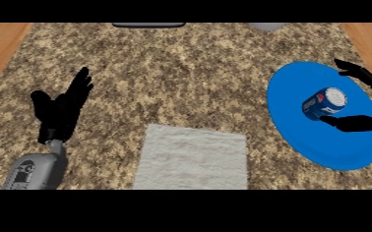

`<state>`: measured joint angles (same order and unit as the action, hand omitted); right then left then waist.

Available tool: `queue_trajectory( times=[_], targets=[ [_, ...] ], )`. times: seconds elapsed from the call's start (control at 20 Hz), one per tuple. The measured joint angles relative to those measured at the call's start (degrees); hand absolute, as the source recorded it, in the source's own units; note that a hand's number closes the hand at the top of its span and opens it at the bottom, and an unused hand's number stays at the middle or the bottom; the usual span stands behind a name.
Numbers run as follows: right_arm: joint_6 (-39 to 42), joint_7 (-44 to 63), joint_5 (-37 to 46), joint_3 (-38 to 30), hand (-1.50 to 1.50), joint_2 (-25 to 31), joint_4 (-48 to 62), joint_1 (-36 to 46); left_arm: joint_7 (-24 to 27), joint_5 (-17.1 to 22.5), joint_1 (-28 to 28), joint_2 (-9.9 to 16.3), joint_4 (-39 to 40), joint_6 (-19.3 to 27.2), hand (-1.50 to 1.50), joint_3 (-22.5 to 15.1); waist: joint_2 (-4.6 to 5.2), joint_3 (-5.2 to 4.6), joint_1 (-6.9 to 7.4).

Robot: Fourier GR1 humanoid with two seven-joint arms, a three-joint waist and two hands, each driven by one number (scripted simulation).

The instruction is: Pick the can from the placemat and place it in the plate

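Note:
The blue can (324,103) with a white top sits tilted on the blue plate (291,128) at the right of the counter. My right hand (352,124) comes in from the right edge and spreads around the can. Its thumb lies just below the can, while its fingers (354,71) stretch out well above it, apart from it. The hand is open. The grey placemat (190,157) lies at the lower middle with nothing on it. My left hand (62,109) rests open at the left, fingers pointing up.
A dark flat object (149,25) and a grey rounded object (266,26) sit at the counter's far edge. Wooden strips (11,39) border the speckled counter top on the left and right.

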<state>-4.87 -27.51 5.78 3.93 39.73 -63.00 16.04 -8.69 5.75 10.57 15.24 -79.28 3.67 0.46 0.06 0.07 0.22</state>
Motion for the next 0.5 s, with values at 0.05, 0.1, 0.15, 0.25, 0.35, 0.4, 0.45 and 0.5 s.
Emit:
queue_trajectory(
  times=[0.05,0.1,0.15,0.25,0.35,0.4,0.45,0.5],
  targets=[
    [1.11,-1.79,-1.78,-0.97,-1.50,-0.35,-0.93,0.00,-0.26,0.05,-0.14,0.10,-0.19,-0.02,0.00,0.12,-0.07,0.00,-0.15],
    [2.68,-3.33,-3.80,-1.96,-1.50,-0.51,-2.08,-0.39,-0.43,0.16,-0.26,0.21,-0.23,-0.09,0.00,0.31,-0.14,-0.01,-0.37],
    [4.40,-3.91,-5.92,-2.95,-1.50,-0.61,-3.28,-0.56,-0.51,0.22,-0.57,0.35,-0.33,-0.20,0.00,0.47,-0.20,-0.02,-0.50],
    [7.44,-3.12,-9.67,-4.72,-1.50,-0.67,-5.91,-0.87,-0.87,-0.10,-1.40,0.25,-1.22,0.05,0.00,0.37,-0.28,-0.05,-0.58],
    [10.59,-0.25,-14.04,-6.81,-1.50,-0.02,-9.08,-2.73,-0.93,0.13,-1.76,0.58,-1.41,-0.27,0.00,0.86,-0.37,-0.10,-0.95],
    [12.20,1.56,-16.34,-7.62,-1.50,0.01,-9.84,-3.38,-0.71,-0.02,-1.48,0.48,-0.91,-0.11,0.00,0.99,-0.37,-0.12,-1.14],
    [14.03,3.74,-18.64,-8.30,-1.50,0.23,-10.42,-3.65,-0.80,-0.32,-1.11,0.14,-0.85,0.33,0.00,0.87,-0.36,-0.12,-1.20],
    [16.02,5.09,-20.65,-8.88,-1.50,0.48,-10.55,-4.39,-0.40,-0.34,-0.90,0.10,-0.29,0.25,0.00,1.04,-0.32,-0.13,-1.22]
  ],
)
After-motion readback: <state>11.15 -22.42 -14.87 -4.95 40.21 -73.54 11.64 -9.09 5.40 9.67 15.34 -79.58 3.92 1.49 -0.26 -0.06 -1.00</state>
